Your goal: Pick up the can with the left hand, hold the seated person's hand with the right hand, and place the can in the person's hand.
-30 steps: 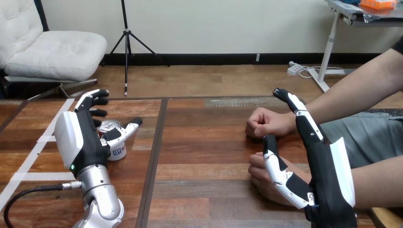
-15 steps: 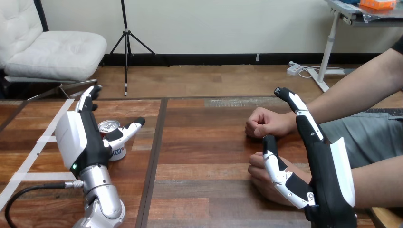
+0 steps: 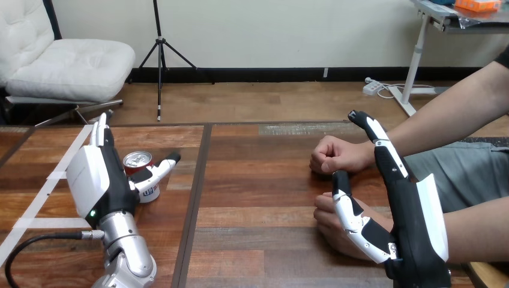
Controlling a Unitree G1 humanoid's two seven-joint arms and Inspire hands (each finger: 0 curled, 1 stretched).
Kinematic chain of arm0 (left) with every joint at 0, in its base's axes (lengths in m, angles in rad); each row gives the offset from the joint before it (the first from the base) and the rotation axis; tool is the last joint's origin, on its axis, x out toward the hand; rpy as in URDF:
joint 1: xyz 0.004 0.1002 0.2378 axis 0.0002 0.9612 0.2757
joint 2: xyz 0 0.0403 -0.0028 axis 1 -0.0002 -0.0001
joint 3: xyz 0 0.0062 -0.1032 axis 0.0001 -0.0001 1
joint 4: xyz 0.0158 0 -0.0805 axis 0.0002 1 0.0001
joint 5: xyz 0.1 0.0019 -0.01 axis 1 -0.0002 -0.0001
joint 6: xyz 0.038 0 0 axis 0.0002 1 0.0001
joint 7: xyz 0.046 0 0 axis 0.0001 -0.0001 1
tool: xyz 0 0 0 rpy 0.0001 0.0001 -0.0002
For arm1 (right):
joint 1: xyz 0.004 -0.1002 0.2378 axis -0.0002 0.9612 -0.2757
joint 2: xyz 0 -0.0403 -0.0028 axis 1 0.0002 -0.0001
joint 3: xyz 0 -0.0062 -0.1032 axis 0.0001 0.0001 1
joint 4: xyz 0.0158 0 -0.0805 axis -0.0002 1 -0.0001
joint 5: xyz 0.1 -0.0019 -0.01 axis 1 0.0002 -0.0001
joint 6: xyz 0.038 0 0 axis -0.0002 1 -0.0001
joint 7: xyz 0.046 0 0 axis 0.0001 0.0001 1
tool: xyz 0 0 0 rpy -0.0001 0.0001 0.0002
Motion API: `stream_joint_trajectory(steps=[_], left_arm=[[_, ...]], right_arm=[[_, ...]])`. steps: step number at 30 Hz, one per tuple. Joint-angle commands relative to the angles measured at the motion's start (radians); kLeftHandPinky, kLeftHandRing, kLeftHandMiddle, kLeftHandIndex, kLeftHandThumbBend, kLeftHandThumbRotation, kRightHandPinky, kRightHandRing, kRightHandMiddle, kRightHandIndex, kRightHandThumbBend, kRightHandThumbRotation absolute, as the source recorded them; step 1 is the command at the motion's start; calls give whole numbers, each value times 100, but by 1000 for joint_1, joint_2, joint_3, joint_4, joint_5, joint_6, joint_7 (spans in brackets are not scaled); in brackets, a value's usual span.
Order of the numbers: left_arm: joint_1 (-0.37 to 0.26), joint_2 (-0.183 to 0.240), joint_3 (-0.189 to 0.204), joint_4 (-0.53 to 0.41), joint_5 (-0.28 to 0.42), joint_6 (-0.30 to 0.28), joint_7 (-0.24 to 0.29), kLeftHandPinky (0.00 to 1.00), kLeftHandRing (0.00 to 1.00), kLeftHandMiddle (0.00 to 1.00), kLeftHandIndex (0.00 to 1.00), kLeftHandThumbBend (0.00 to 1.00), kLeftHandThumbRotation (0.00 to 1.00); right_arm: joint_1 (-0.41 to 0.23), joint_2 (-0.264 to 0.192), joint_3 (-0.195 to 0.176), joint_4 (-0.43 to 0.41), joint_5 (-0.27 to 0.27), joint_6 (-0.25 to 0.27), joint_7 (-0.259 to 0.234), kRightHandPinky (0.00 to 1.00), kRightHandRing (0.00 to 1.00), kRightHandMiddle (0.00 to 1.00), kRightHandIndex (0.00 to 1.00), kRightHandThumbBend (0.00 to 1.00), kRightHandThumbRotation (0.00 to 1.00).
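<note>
The fingers of our left hand (image 3: pixel 99 180) have straightened, leaving it open beside the small red-and-white metal can (image 3: pixel 137 161) at its thumb, the grasp, we judge, just over.

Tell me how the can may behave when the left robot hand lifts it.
The can stands upright and looks smooth, so it may slip in a loose grip. Its walls are probably thin; a hard squeeze could dent it. With the open left robot hand beside it, a sideways nudge might tip and roll it.
</note>
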Motion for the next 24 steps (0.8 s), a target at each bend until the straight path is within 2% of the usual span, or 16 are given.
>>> stream_joint_trajectory(steps=[1,9,16,24], left_arm=[[-57,23,-22,-28,31,34,5,73,84,89,89,94,34],[-68,32,-43,-25,66,92,1,72,82,87,86,90,34],[-86,39,-71,-16,99,173,-21,74,82,86,85,88,34],[-98,44,-93,-11,124,220,-48,76,83,85,84,87,34]], right_arm=[[-45,0,-8,-27,-4,0,-7,97,97,95,91,20,36],[-41,-1,-5,-31,5,3,0,96,97,95,92,21,40],[-38,-2,-5,-33,7,5,5,97,97,96,92,21,43],[-35,-4,-6,-35,12,5,9,98,98,96,92,21,47]])
